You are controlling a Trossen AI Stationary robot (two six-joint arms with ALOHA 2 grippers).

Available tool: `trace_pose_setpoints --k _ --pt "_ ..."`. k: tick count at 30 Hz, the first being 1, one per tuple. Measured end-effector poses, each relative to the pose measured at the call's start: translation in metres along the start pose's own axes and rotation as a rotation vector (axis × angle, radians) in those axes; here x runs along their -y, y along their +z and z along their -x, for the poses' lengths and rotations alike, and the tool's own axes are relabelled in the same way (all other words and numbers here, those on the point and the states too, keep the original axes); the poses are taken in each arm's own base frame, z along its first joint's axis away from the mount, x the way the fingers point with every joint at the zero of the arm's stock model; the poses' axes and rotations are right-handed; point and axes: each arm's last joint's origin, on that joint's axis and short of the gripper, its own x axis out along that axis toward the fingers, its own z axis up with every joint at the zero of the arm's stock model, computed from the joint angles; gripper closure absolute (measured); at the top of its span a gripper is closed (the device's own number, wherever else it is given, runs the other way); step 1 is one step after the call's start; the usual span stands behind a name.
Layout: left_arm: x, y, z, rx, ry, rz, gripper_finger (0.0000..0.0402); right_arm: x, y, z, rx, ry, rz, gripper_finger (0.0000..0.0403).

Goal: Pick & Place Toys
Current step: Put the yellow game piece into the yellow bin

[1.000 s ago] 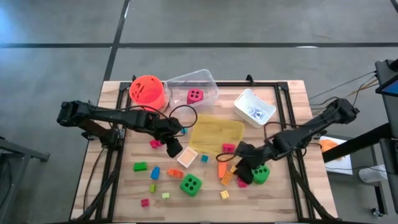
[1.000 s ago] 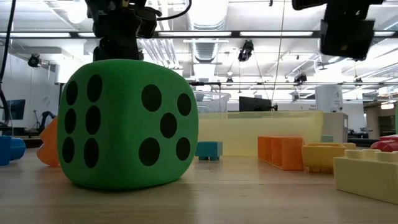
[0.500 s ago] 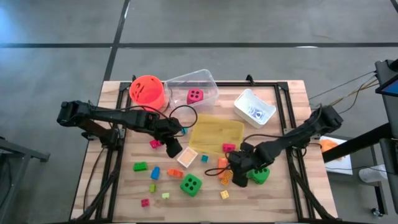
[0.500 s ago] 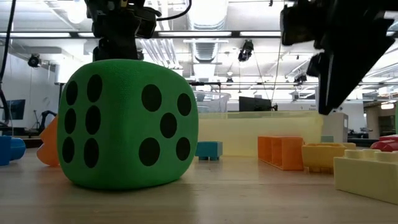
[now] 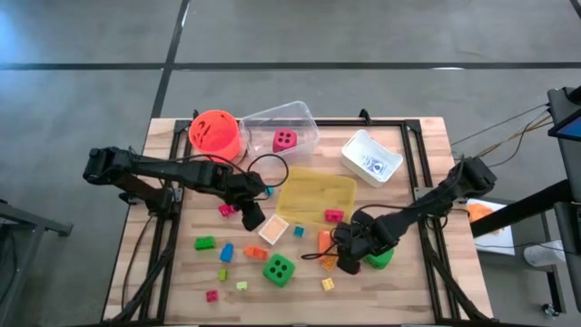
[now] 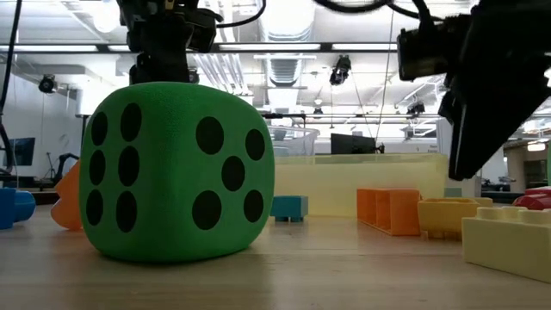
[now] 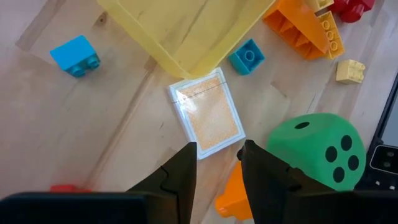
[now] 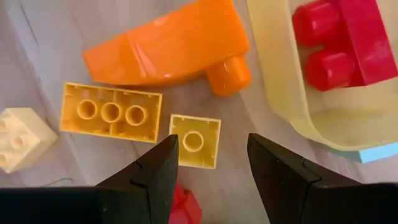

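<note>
R hand [image 8: 208, 163] half open, empty, low over a small yellow block [image 8: 194, 141], fingers either side, not touching. Crowded: orange 3-stud brick [image 8: 111, 113] at 9 o'clock of it, orange wedge [image 8: 171, 42] at 12, cream block [image 8: 18, 138] past the brick, red block [image 8: 339, 38] in yellow tray [image 8: 292, 109] at 2. Green die [image 5: 279, 268] on tabletop [image 5: 163, 272] at tray's 7. L hand [image 7: 217, 163] nearly closed, empty, over a card pack [image 7: 207, 112] at tray's edge; teal block [image 7: 249, 56] near.
</note>
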Motion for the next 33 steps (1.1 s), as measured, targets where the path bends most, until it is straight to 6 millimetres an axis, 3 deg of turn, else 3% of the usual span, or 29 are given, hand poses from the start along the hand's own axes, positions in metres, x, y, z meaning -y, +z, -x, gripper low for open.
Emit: trace_pose_setpoints --k 10,23,33 --pt "0.000 0.000 0.000 0.000 0.000 -0.023 0.0280 -0.010 -0.013 -0.003 -0.005 0.012 0.022 0.0216" --pt "0.000 0.000 0.000 0.000 0.000 -0.025 0.0280 -0.015 -0.015 -0.026 -0.017 -0.013 0.019 0.0216" --pt "0.000 0.000 0.000 0.003 -0.002 0.004 0.0280 -0.014 -0.014 -0.025 0.006 -0.026 -0.002 0.0216"
